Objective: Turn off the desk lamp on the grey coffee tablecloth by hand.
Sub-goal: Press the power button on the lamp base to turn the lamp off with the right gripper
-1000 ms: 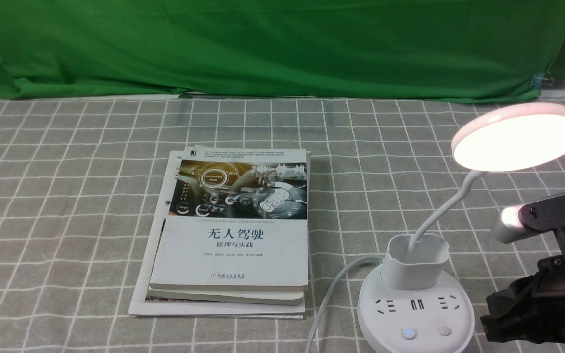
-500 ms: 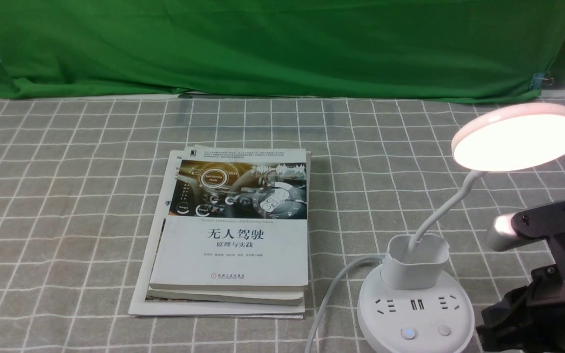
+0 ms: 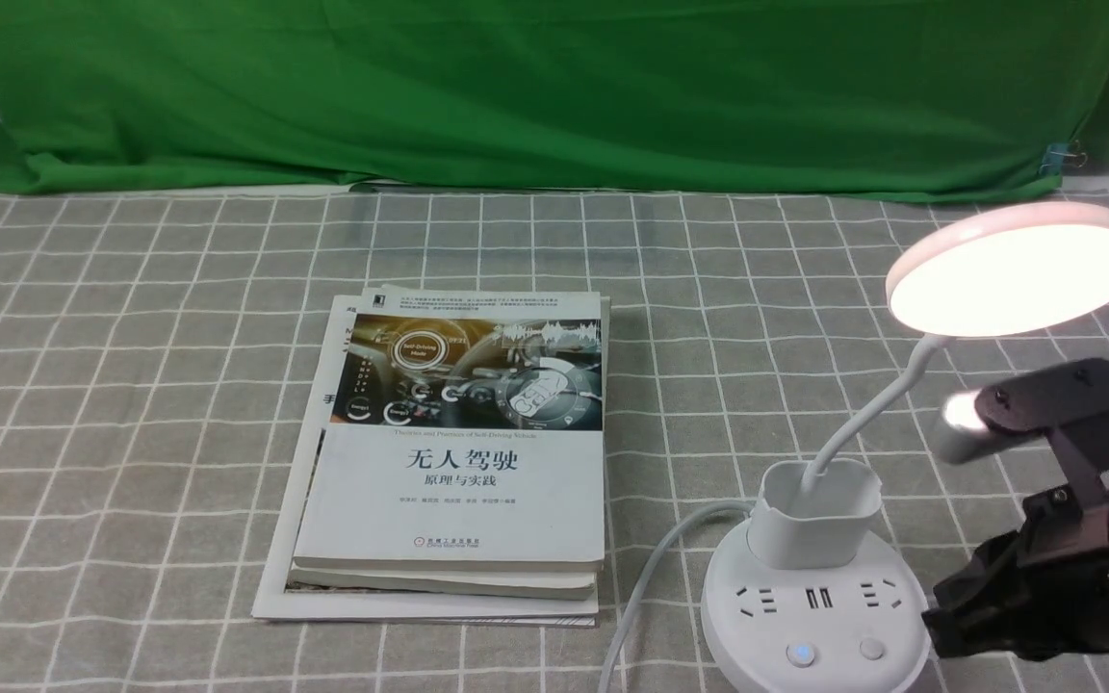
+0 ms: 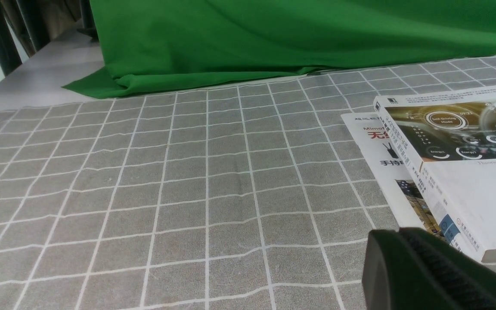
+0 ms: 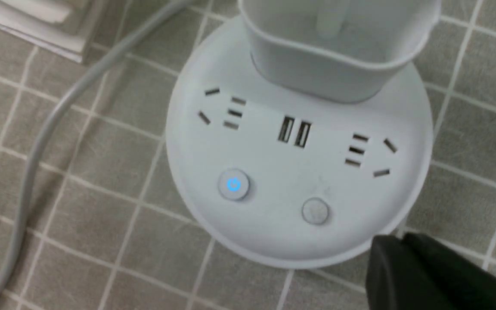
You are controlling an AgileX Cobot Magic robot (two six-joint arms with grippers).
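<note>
white plastic lamp base [image 3: 816,616], matt grey tablecloth [image 3: 179,385], glossy book cover [image 3: 458,491]

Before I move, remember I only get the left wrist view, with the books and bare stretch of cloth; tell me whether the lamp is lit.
Observer: It is lit: the lamp head glows bright white in the front view.
Operator: Now describe the two buttons on its base.
Observer: In the front view, the left button glows blue, while the right button is unlit.
Operator: Give me the state of the right end effector.
Observer: The right end effector has its fingertips together, with nothing between them.
</note>
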